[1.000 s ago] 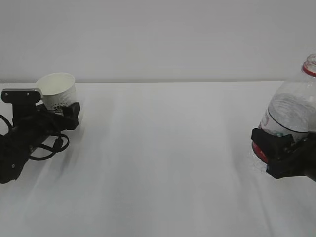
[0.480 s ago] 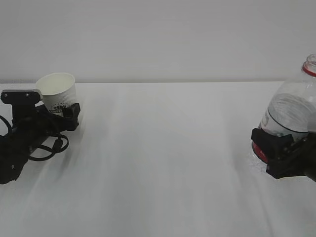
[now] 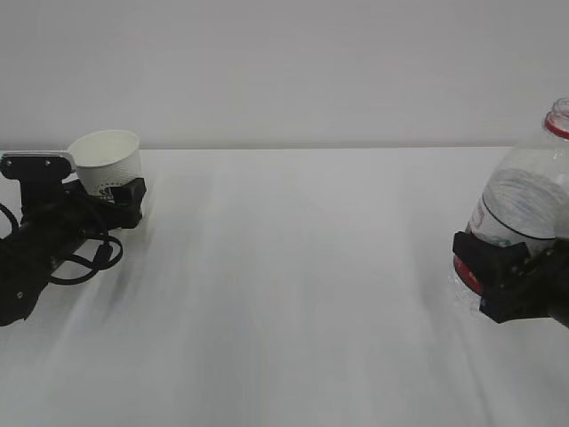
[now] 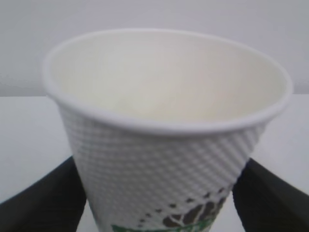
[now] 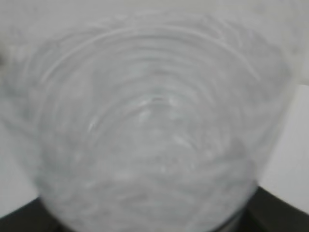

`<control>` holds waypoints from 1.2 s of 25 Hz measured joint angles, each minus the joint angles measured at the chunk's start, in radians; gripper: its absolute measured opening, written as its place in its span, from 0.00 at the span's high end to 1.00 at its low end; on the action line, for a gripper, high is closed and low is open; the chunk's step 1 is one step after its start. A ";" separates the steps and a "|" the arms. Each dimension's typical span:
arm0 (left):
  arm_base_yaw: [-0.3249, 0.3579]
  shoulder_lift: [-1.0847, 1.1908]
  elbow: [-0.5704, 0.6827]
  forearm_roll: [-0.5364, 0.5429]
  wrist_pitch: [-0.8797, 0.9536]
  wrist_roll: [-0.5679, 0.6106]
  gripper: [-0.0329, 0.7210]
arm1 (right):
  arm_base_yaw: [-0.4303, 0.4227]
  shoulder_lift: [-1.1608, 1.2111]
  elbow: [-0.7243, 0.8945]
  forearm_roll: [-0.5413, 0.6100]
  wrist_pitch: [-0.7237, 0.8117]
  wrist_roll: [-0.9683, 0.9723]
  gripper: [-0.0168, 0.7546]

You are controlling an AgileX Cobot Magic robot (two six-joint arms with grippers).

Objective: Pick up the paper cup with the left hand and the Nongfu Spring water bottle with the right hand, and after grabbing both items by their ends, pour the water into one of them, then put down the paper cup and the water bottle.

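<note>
The white paper cup (image 3: 107,160) sits at the far left, slightly tilted, with its cream inside showing. My left gripper (image 3: 114,194) is open around its lower part. In the left wrist view the cup (image 4: 164,164) fills the frame, and a black finger (image 4: 43,203) stands at each side low down; I see no water in it. At the right edge, the clear Nongfu Spring water bottle (image 3: 520,209) leans with its red neck ring at the top. My right gripper (image 3: 502,262) is shut on it at the red label. The bottle (image 5: 154,125) blurs the right wrist view.
The white table (image 3: 293,294) stretches between the two arms, with a plain pale wall behind it. Looped cables (image 3: 84,258) hang beside the left arm near the table's left side.
My left gripper has risen slightly around the paper cup, which now sits a little more upright. The right gripper and bottle have barely moved.
</note>
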 joint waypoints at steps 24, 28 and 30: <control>0.000 0.036 -0.017 -0.010 0.000 0.000 0.03 | 0.000 0.000 0.000 0.000 0.000 0.000 0.39; 0.000 0.042 -0.022 0.004 0.000 0.000 0.03 | 0.000 0.000 0.000 0.000 0.000 0.001 0.39; 0.000 0.042 -0.024 -0.005 0.000 0.000 0.03 | 0.000 0.000 0.000 0.000 0.000 0.001 0.39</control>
